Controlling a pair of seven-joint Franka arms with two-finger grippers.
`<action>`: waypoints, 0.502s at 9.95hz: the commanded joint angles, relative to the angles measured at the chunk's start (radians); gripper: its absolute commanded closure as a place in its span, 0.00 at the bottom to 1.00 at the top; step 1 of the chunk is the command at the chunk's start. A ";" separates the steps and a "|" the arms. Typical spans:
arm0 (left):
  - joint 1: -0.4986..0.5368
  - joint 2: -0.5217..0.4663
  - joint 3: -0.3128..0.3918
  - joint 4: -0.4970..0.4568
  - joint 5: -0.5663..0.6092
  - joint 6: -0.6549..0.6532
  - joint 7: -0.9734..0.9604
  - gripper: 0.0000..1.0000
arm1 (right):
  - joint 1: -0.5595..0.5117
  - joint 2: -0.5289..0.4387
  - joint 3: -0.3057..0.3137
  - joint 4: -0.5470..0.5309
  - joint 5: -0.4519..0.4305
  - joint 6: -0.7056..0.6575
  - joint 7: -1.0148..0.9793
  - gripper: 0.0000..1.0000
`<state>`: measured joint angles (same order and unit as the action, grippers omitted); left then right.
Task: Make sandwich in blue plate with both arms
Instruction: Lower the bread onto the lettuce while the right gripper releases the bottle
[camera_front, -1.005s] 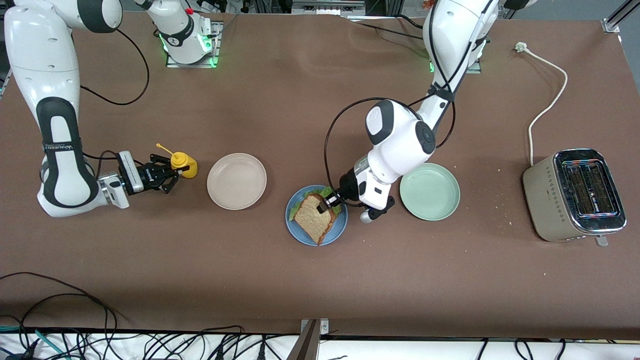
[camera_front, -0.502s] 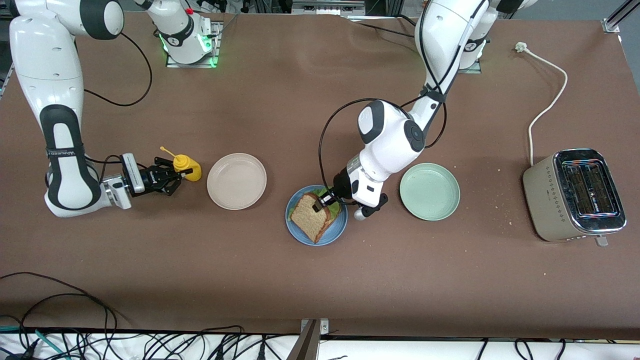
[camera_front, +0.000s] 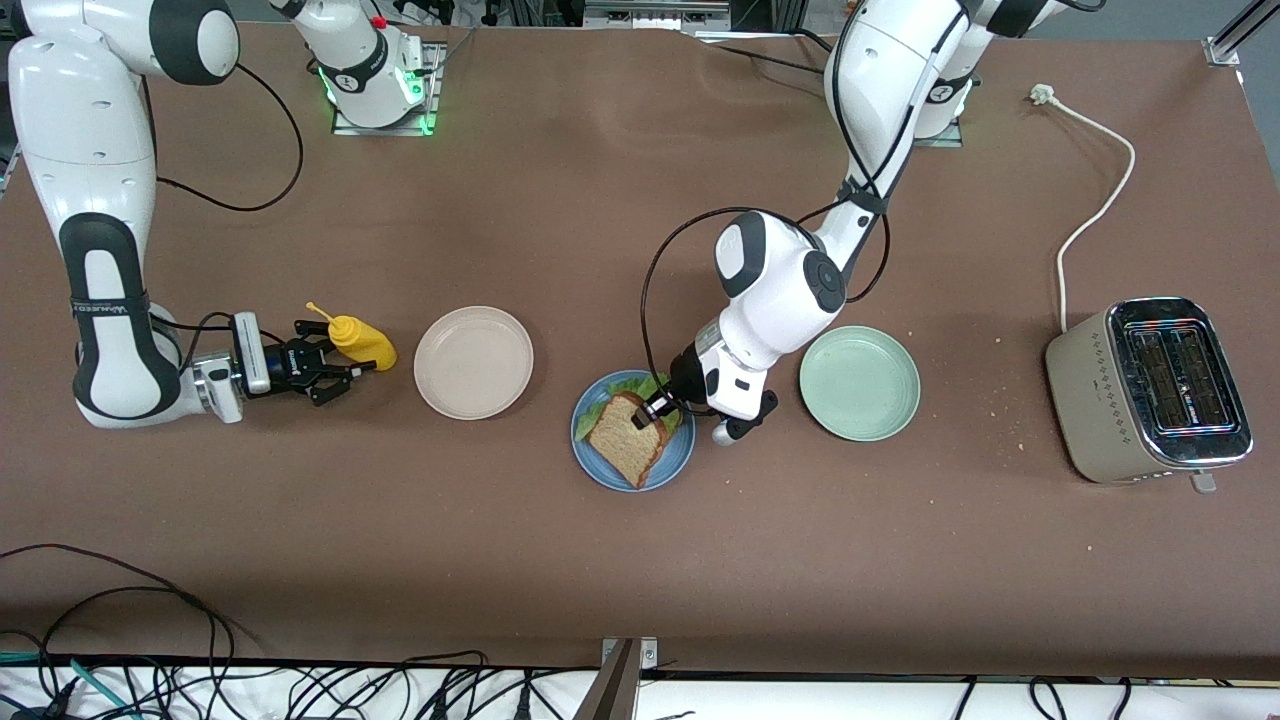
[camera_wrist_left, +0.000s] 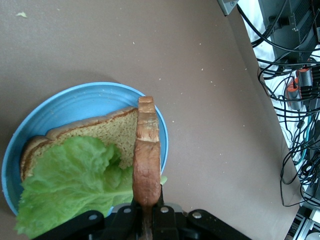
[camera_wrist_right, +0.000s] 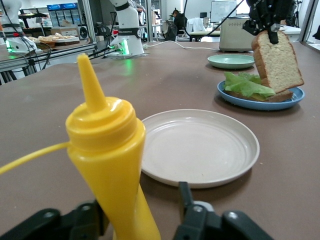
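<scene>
The blue plate (camera_front: 598, 472) lies between the beige and green plates. On it rest a bread slice (camera_wrist_left: 100, 131) and a ruffled lettuce leaf (camera_wrist_left: 75, 185). My left gripper (camera_front: 651, 411) is shut on the crust of a second bread slice (camera_front: 624, 442), which hangs tilted over the lettuce. In the left wrist view that slice (camera_wrist_left: 146, 150) shows edge-on between the jaws of the left gripper (camera_wrist_left: 147, 212). Toward the right arm's end, my right gripper (camera_front: 338, 366) stands open around a leaning yellow squeeze bottle (camera_front: 358, 342). One of its fingers (camera_wrist_right: 185, 196) is clear of the bottle (camera_wrist_right: 107, 150).
A beige plate (camera_front: 473, 362) lies beside the bottle. A pale green plate (camera_front: 859, 383) sits by the left arm's wrist. A toaster (camera_front: 1150, 388) with its white cord (camera_front: 1095, 205) stands at the left arm's end. Crumbs dot the brown table.
The right gripper has opened around the yellow bottle and drawn back a little; the bottle now leans. The left gripper keeps the upper slice over the plate, shifting only slightly.
</scene>
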<state>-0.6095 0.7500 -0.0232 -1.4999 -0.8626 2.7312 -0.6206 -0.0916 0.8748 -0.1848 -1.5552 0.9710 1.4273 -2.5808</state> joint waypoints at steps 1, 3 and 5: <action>-0.013 0.011 0.009 0.015 -0.029 0.012 0.001 0.96 | -0.060 0.013 0.005 0.050 0.017 0.015 0.082 0.00; -0.021 0.019 0.009 0.014 -0.032 0.012 -0.001 0.93 | -0.091 0.013 -0.034 0.052 0.009 0.038 0.157 0.00; -0.024 0.025 0.009 0.015 -0.027 0.012 -0.016 0.84 | -0.083 0.007 -0.118 0.069 0.008 0.042 0.287 0.00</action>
<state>-0.6156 0.7607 -0.0243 -1.4999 -0.8626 2.7319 -0.6253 -0.1766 0.8748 -0.2438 -1.5249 0.9736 1.4712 -2.4261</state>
